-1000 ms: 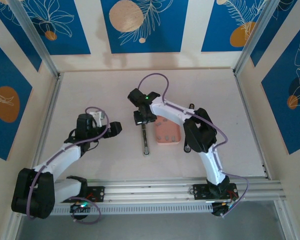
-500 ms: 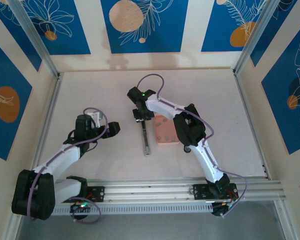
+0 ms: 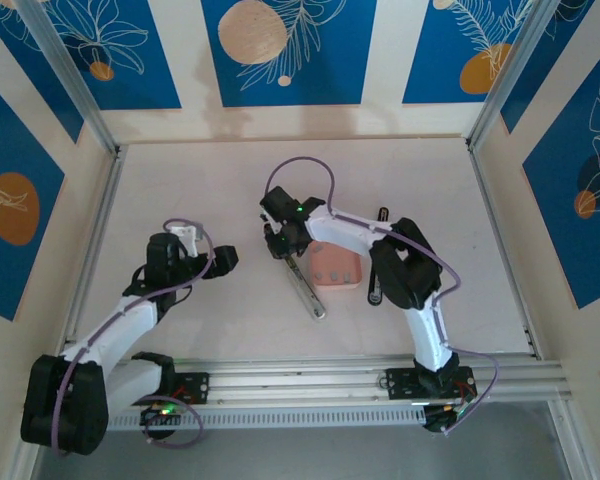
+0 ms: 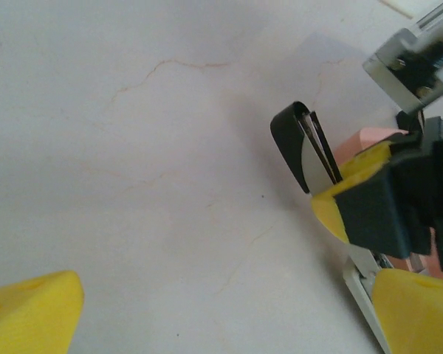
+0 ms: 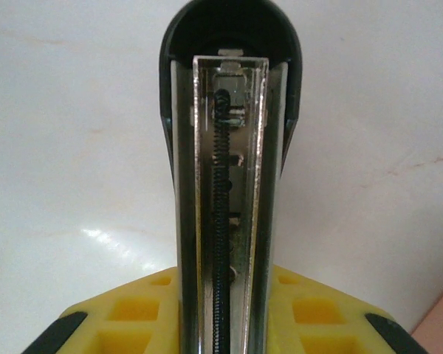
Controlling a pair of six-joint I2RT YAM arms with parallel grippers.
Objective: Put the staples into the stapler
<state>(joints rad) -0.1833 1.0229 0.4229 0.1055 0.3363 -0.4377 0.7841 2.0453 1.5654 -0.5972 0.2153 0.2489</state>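
Swung round since a second before, the stapler (image 3: 307, 290) no longer pointed straight at the arm bases. Its free end had slewed rightward, and the right pincer (image 3: 280, 247) had shifted slightly with it. The left pincer (image 3: 227, 260) had hardly changed place.

Around both pincers stood pale walls (image 3: 380, 60) hung with blue panels showing white leaves and orange discs. Beneath the pincers spread a pale, faintly veined table (image 3: 180, 180). A ribbed metal rail (image 3: 310, 380) ran along its near edge, on the base side of both pincers.

Just right of the right pincer lay a shallow pink tray (image 3: 348, 283), its far part under that arm. A few small marks (image 3: 335, 272) showed on its floor, too small to identify.

The right pincer was pinching the stapler near its far end. Seen from that wrist, yellow pads (image 5: 133, 313) sat against either side of the stapler's open silver channel (image 5: 221, 184). A black spring (image 5: 221, 221) ran down the channel, and the black rounded end lay beyond the fingertips. From the grip the silver bar slanted toward the near edge, close along the tray's left side.

The left pincer (image 4: 221, 317) stood spread wide, well left of the right one, with nothing between its yellow fingertips (image 4: 29, 310). The stapler's black end (image 4: 289, 140) lay ahead of it.
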